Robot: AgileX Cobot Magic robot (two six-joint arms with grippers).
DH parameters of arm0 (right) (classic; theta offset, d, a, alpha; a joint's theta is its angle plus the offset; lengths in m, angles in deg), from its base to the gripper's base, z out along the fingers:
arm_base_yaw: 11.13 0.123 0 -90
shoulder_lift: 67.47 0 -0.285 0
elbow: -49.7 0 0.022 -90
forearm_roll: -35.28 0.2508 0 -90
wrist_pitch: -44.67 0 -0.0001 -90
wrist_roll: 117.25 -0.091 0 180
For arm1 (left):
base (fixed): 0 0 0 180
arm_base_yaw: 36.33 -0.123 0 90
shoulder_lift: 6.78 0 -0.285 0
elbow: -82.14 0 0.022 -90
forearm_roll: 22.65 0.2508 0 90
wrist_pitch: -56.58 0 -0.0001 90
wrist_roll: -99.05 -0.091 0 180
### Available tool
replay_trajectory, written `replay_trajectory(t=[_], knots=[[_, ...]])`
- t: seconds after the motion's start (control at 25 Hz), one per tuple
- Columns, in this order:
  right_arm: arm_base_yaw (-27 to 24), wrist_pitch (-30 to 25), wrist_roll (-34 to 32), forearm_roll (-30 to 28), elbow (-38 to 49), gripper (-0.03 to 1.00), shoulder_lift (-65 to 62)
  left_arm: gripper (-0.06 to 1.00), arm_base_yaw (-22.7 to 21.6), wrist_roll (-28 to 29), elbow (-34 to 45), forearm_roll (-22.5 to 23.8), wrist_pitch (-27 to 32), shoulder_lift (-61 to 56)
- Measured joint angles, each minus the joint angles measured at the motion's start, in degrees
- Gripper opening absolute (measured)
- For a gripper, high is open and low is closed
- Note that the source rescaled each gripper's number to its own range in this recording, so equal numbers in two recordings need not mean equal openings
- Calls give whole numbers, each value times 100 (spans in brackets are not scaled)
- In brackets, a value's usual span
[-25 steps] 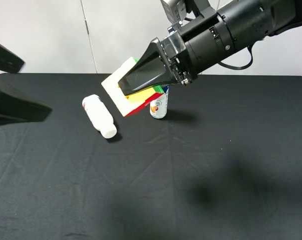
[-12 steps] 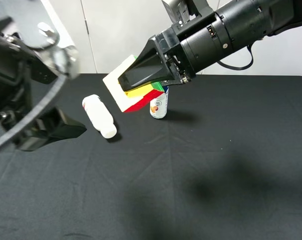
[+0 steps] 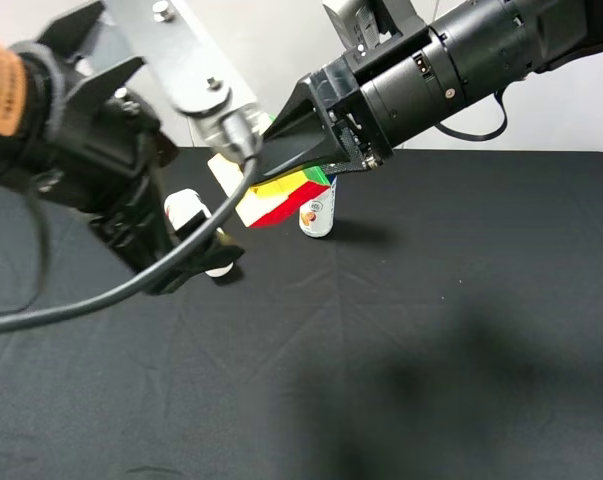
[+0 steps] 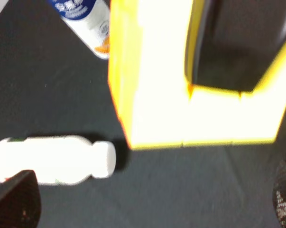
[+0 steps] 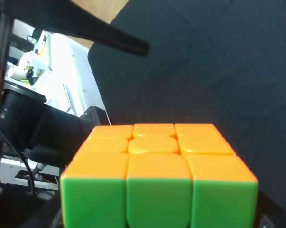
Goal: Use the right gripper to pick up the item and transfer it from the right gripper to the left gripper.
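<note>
My right gripper point(image 3: 281, 160) is shut on the puzzle cube point(image 3: 278, 196) and holds it in the air above the table's far middle. The cube shows yellow, red and green in the high view, yellow in the left wrist view point(image 4: 157, 95), and orange and green in the right wrist view point(image 5: 157, 180). My left gripper point(image 3: 216, 250) is open and empty, just left of and below the cube. Its two fingertips point(image 4: 14, 202) stand wide apart in the left wrist view. The left arm's silver-grey bracket point(image 3: 186, 60) hides part of the cube's white face.
A white bottle point(image 3: 186, 210) lies on the black cloth under the left gripper and also shows in the left wrist view point(image 4: 52, 159). A small blue-and-white can point(image 3: 317, 215) stands upright just behind and below the held cube.
My left arm has swung in from the left edge up to the cube's side. My right gripper and the cube have hardly moved.
</note>
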Motion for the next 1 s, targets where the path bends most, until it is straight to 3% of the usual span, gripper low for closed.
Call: replay_trajectory(t=[0.64, 0.8, 1.0], knots=[[0, 125, -565, 0, 0, 0, 0, 90, 6, 52, -290, 23, -662, 619], [0, 131, -624, 0, 0, 0, 0, 83, 6, 52, -297, 23, -705, 619], [0, 131, -637, 0, 0, 0, 0, 61, 6, 52, -315, 23, -751, 619]])
